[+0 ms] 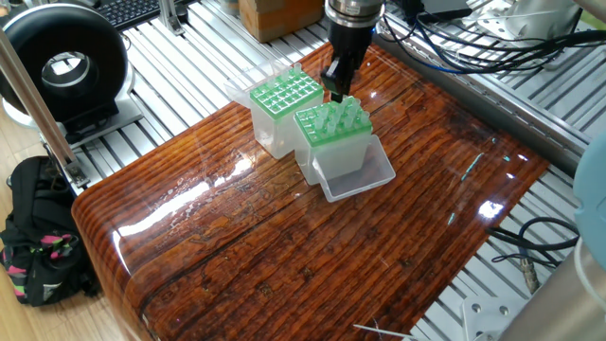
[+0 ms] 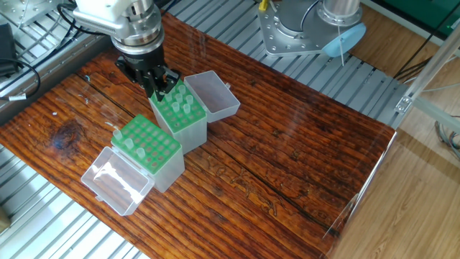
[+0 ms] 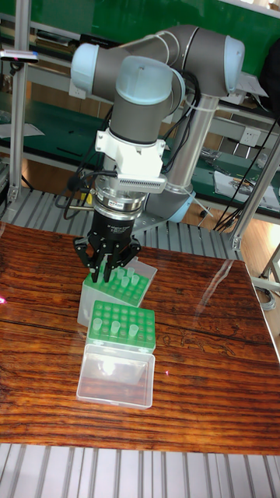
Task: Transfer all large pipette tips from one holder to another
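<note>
Two green-topped holders stand side by side on the wooden table. The holder [image 2: 181,114] nearer the arm carries several large pipette tips [image 2: 185,101], whitish cones standing upright in its holes. The other holder [image 2: 149,144] has a few tips along one edge [image 2: 128,142]. My gripper [image 2: 161,88] points straight down at the far corner of the nearer holder [image 1: 331,125], its fingertips level with the tip heads [image 3: 123,278]. The fingers are close together there. The views do not show whether they press on a tip. The same gripper [image 1: 335,89] and gripper [image 3: 107,274] appear in the other views.
Each holder's clear lid hangs open beside it: one lid [image 2: 213,93] and another lid [image 2: 115,180]. A black round device [image 1: 64,66] and a cardboard box [image 1: 279,14] stand beyond the table's edge. Cables [image 1: 454,43] run along the aluminium frame.
</note>
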`<action>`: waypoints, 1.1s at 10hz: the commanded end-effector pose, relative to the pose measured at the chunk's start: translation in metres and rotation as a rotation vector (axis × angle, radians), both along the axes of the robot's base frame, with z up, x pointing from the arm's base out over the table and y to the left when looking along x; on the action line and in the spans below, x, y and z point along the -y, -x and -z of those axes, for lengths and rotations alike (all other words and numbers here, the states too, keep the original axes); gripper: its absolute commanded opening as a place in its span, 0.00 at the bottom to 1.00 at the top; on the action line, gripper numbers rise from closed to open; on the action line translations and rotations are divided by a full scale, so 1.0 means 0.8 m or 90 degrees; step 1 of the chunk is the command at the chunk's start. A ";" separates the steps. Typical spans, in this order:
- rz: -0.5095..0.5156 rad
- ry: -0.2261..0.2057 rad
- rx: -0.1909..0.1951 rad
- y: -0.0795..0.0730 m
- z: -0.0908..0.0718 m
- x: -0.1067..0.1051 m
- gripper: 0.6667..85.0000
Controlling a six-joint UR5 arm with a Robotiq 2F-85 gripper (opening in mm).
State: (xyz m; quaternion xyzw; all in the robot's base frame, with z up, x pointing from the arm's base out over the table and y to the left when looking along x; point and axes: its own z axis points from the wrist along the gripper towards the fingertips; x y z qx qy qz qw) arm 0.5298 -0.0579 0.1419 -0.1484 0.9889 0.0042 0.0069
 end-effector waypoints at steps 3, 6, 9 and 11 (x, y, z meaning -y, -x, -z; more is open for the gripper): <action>0.007 -0.009 0.000 0.001 0.000 -0.005 0.27; 0.010 -0.007 0.000 0.001 0.000 -0.003 0.20; 0.012 -0.006 -0.004 0.003 -0.005 -0.002 0.14; 0.012 -0.009 -0.002 0.002 -0.006 -0.004 0.13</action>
